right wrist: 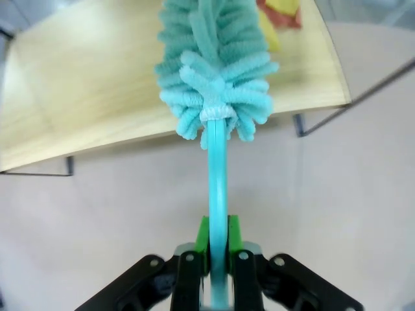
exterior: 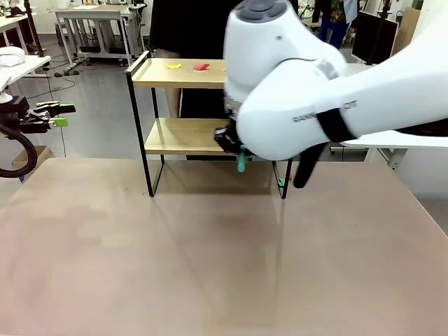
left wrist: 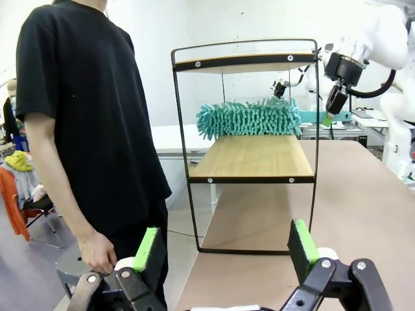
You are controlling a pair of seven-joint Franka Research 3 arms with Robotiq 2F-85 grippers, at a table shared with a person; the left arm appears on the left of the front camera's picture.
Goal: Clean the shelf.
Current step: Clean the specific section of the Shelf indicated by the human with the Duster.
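The small two-tier shelf (exterior: pixel 182 134), two light wooden boards in a thin black metal frame, stands at the far edge of the pale brown table (exterior: pixel 210 252), left of its middle. A yellow scrap (exterior: pixel 173 66) and a red scrap (exterior: pixel 201 67) lie on its top board.

The white right arm (exterior: pixel 336 91) comes in from the table's right side and reaches across the middle, bent down at the wrist in front of the shelf's right half, level with the lower board. The right gripper (right wrist: pixel 218 241) is clamped tight on the thin teal plastic handle of a fluffy teal microfibre duster (left wrist: pixel 249 118), the handle running straight out between its green pads. Seen from the shelf's end, the duster head lies level between the two boards, over the far part of the lower one; whether it touches the wood cannot be told.

The left gripper (left wrist: pixel 225 245) hangs beyond the table's left edge, well apart from the shelf and pointed at its left end. Its fingers are spread wide, green pads (left wrist: pixel 148 249) facing each other with nothing between them.

A person in a black T-shirt (left wrist: pixel 84 97) stands at the far side by the shelf, one hand (left wrist: pixel 97 253) hanging down loosely curled.
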